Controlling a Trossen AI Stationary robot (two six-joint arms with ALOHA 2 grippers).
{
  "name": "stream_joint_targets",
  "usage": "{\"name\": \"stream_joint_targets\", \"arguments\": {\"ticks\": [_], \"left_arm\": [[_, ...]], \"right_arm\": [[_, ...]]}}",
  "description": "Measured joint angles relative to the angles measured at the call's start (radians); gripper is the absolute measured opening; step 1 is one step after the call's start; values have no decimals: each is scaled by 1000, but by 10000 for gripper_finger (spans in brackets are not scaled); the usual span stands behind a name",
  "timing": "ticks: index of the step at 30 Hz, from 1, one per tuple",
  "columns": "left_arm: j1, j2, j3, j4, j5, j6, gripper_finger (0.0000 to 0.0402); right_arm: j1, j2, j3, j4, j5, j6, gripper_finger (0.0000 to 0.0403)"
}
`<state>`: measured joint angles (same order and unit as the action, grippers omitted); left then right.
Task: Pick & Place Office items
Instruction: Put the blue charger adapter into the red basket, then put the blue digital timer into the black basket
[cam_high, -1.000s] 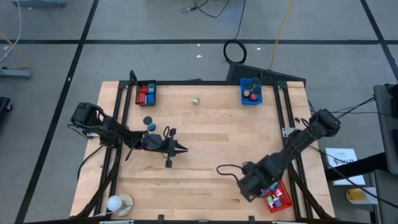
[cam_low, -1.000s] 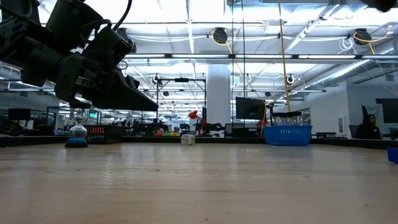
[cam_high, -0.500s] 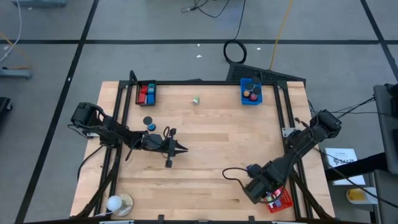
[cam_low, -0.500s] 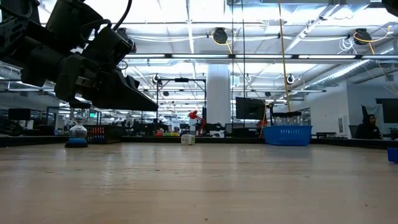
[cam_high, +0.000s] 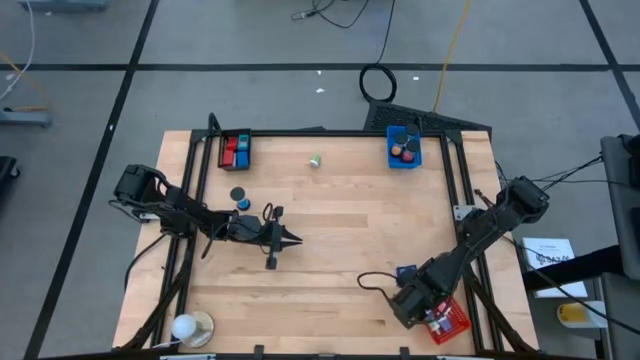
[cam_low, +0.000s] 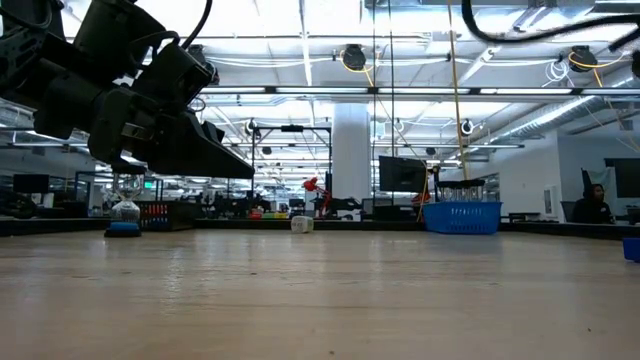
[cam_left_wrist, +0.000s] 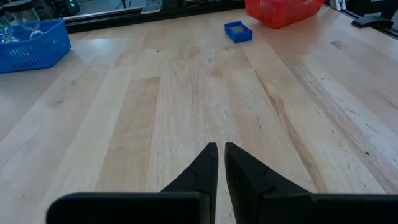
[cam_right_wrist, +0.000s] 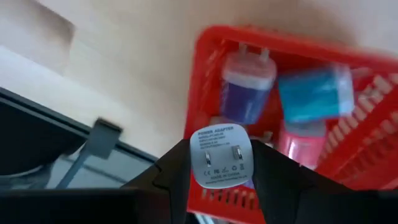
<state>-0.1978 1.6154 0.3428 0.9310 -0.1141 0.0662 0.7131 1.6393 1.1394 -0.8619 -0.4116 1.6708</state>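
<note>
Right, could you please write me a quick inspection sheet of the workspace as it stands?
Surface: wooden table, bare middle.
Job's things: white power adapter in the right hand; plugs in the red tray; blue square, green piece loose.
Clutter: round white and tan object at a corner.
Hands: left hand shut, empty; right hand over the red tray.
Cables: black coil on the floor.
Surroundings: open hall beyond.
</note>
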Motion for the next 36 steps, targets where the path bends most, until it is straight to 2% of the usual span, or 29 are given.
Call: {"name": "stream_joint_targets", "arguments": {"ticks": [6,14,18,21,24,30,32,36], "left_arm": [[0,0,0,0,0,0,37],[0,0,0,0,0,0,37],[0,0,0,0,0,0,37],[0,0,0,0,0,0,37],[0,0,0,0,0,0,37],[0,0,0,0,0,0,37],[0,0,0,0,0,0,37],[0,0,0,0,0,0,37]], "right_arm": [[4,0,-19,9,-39,19,140],[3,-8,-19,11,-39,44,207],[2,-46,-19,-7,-39,89,212],[7,-87,-19,-34,-34,113,185],[9,-131,-19,-85,-15,122,135],[8,-208,-19,-118,166,50,19],[9,-226,-19,-119,246,11,6],[5,-239,-19,-121,401,-86,13]]}}
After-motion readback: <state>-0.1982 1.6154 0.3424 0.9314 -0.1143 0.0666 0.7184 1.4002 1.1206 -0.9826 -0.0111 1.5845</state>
